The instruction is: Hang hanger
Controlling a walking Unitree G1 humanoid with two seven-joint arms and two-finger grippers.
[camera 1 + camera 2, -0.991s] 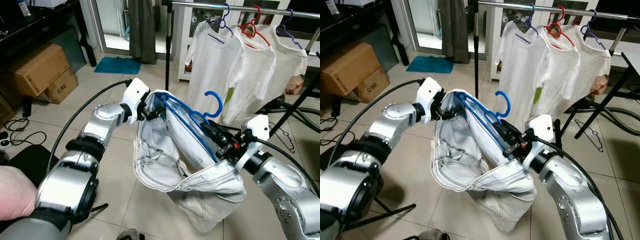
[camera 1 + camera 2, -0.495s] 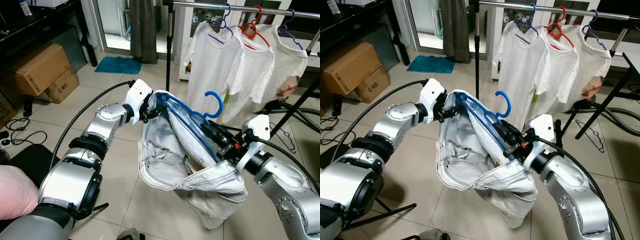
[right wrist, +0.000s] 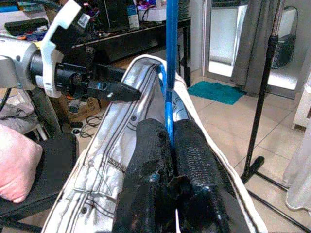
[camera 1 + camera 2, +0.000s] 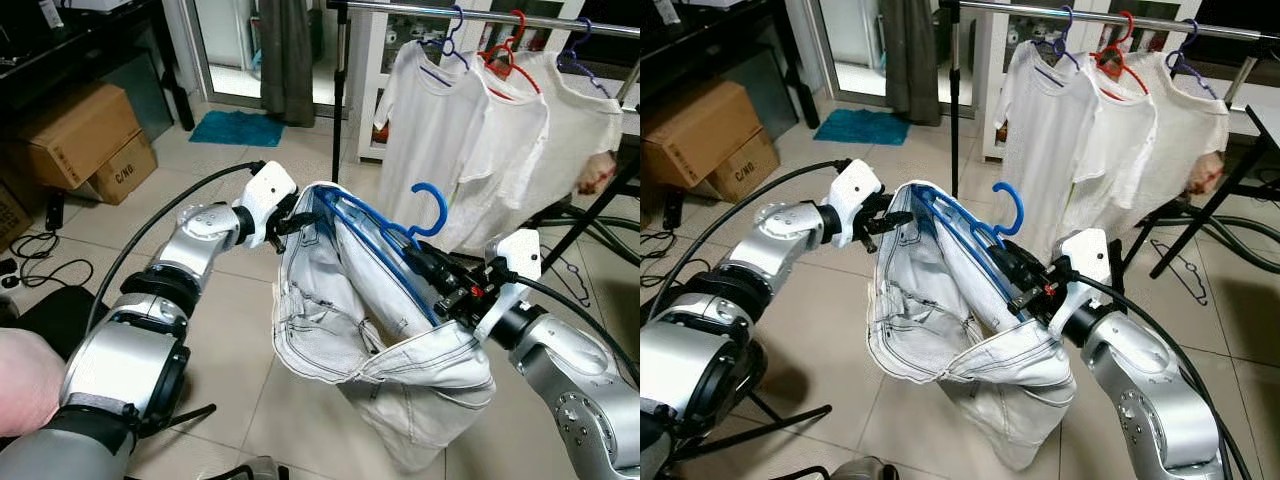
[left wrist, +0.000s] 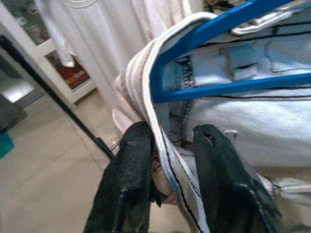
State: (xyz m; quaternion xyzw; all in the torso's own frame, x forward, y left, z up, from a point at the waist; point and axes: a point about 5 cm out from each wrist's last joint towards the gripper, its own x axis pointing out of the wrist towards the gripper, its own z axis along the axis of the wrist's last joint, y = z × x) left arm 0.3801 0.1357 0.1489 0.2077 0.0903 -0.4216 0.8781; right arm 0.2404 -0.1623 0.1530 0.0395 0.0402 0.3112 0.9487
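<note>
A blue plastic hanger [image 4: 430, 205] carries a pale denim garment [image 4: 340, 300] that sags like an open sack between my arms. My right gripper [image 4: 425, 262] is shut on the hanger's blue bar just below the hook; the right wrist view has the bar [image 3: 171, 48] rising from between the fingers. My left gripper [image 4: 290, 215] is at the garment's upper left corner. In the left wrist view its fingers [image 5: 131, 165] stand apart on either side of the white waistband hem [image 5: 155, 87], beside the hanger's blue end. The clothes rail [image 4: 480, 12] runs across the top, behind the hanger.
Three white shirts [image 4: 440, 130] hang on the rail on blue and red hangers. The rack's black upright [image 4: 336, 100] stands just behind the garment. Cardboard boxes [image 4: 85, 140] sit at the left, a blue mat [image 4: 237, 130] lies on the tiled floor, and a pink cushion [image 4: 25, 385] is at the bottom left.
My left gripper has shifted a little but is still at the garment's corner, and the denim hangs much as before. The right gripper and hanger stay put.
</note>
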